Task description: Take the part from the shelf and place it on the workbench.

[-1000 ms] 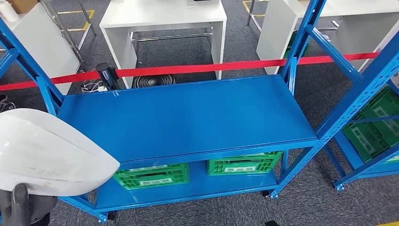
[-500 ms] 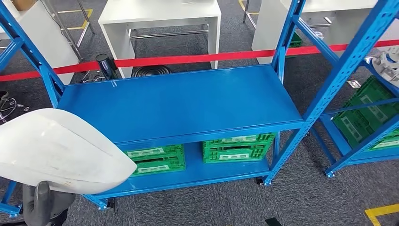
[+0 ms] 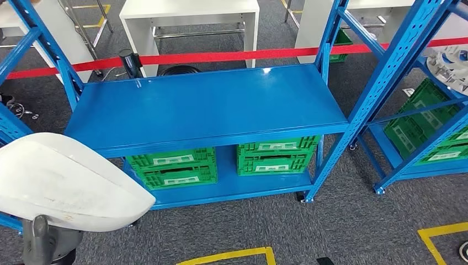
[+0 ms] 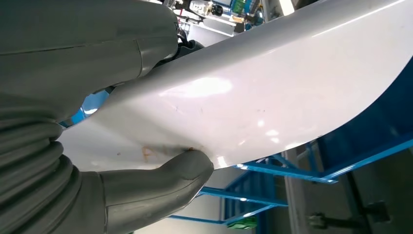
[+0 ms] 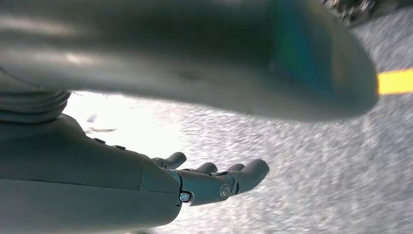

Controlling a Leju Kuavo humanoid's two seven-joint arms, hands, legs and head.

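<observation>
White and glossy, the part (image 3: 66,182) is gripped by the left hand (image 3: 47,245), with the thumb (image 4: 160,183) pressed against its edge and the fingers laid over its other face, so that the curved shell is carried just above that hand. Grey carpet (image 5: 311,185) is seen beyond the right hand (image 5: 214,180), whose fingers are held apart and extended, with nothing between them. Well ahead of the left hand, a blue shelf (image 3: 209,107) is seen with green crates (image 3: 276,157) on its lower level.
</observation>
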